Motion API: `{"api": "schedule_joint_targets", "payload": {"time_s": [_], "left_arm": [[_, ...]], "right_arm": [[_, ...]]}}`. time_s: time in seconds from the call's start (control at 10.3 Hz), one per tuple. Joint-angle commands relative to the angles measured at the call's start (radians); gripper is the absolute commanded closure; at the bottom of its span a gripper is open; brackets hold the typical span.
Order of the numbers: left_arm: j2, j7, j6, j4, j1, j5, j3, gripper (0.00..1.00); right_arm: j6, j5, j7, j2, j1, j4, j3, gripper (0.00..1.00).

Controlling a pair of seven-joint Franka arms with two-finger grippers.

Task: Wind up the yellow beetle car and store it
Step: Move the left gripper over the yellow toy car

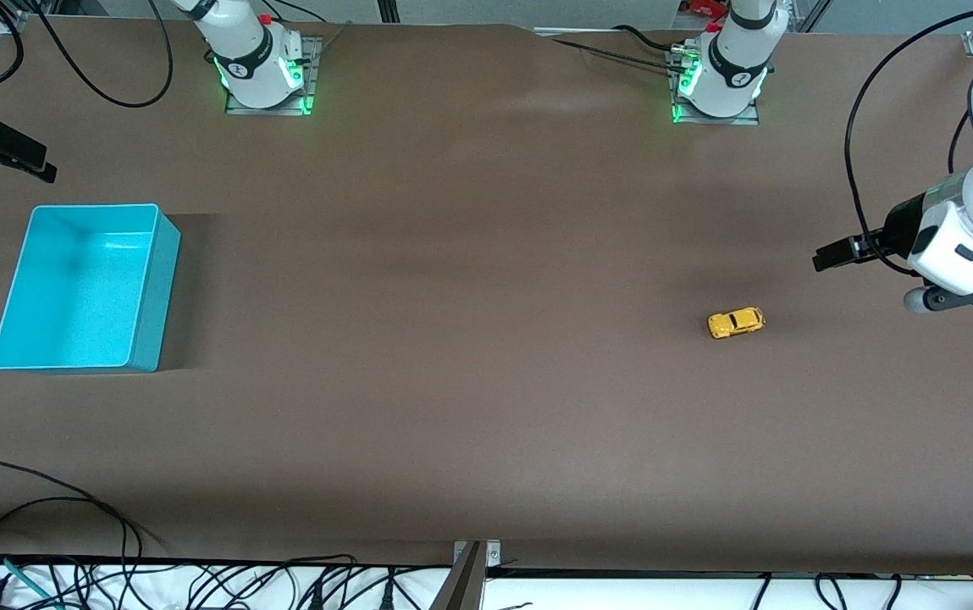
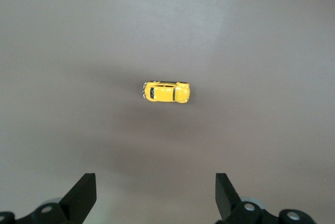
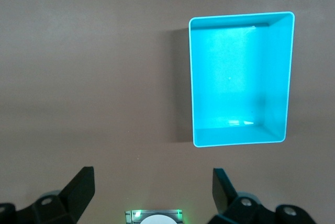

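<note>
The yellow beetle car stands on its wheels on the brown table toward the left arm's end; it also shows in the left wrist view. My left gripper is open and empty, up in the air over the table beside the car toward the table's end; its hand shows at the edge of the front view. The turquoise bin stands empty at the right arm's end and shows in the right wrist view. My right gripper is open and empty, high beside the bin.
The arm bases stand along the table's edge farthest from the front camera. Cables lie along the edge nearest the front camera. Bare brown table spans between the bin and the car.
</note>
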Motion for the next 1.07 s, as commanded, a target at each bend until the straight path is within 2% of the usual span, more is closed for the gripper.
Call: {"api": "schedule_joint_targets", "payload": {"time_s": [0.0,0.19,0.29,0.49,0.58,0.97], "left_arm": [[0.005,-0.217,0.037,-0.037,0.007,0.005,-0.002,0.00],[-0.004,-0.287,0.084,-0.088,-0.004,0.008,-0.002,0.00],[-0.015,-0.249,0.082,-0.086,-0.004,0.008,-0.003,0.00],[-0.033,0.006,0.067,-0.085,-0.002,0.008,-0.008,0.00],[-0.035,0.062,0.051,-0.082,-0.002,0.008,-0.008,0.00],[-0.041,0.095,0.042,-0.082,-0.004,0.014,-0.014,0.00]], "right_arm": [[-0.012,-0.003,0.016,-0.003,0.005,0.016,0.000,0.00],[-0.012,-0.003,0.016,-0.003,0.005,0.016,0.000,0.00],[-0.012,-0.003,0.016,-0.002,0.007,0.016,0.000,0.00],[-0.012,-0.003,0.016,-0.002,0.007,0.016,0.000,0.00],[-0.012,-0.003,0.018,-0.002,0.007,0.016,0.000,0.00],[-0.012,-0.001,0.018,-0.002,0.007,0.016,0.000,0.00]]}}
